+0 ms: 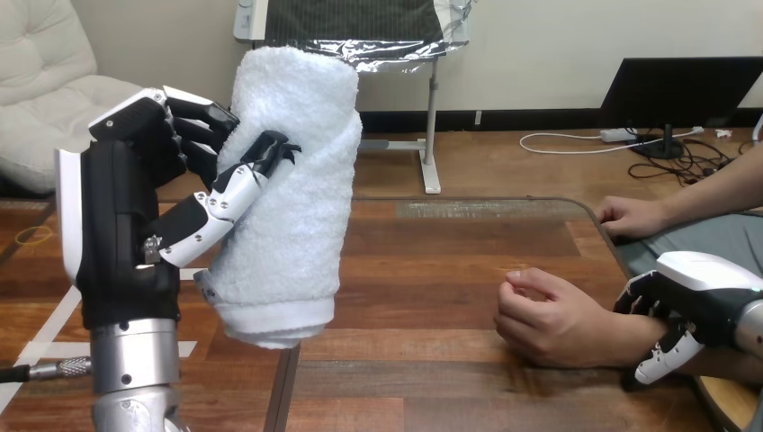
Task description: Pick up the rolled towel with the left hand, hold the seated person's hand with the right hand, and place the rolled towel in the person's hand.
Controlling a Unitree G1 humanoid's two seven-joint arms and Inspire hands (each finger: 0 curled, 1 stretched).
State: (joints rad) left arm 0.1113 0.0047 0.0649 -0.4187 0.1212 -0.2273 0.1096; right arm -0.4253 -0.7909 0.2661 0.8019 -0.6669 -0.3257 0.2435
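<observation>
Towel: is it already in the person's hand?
No, the rolled towel is upright in the left hand's curled fingers, well apart from the person's nearer hand on the table.

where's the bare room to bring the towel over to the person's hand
Bare table lies open between the rolled towel in the left robot hand and the person's hand. Crowded at the right: the right robot hand is around that wrist, not yet gripping, and the person's other hand rests behind.

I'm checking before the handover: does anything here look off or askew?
Nothing is spilled or damaged. The rolled towel, clasped by the left hand above the table, leans slightly, and its inner layers poke out at the bottom. The person's nearer hand, wrist within the right hand's still-open fingers, is loosely curled, not opened to receive it.
</observation>
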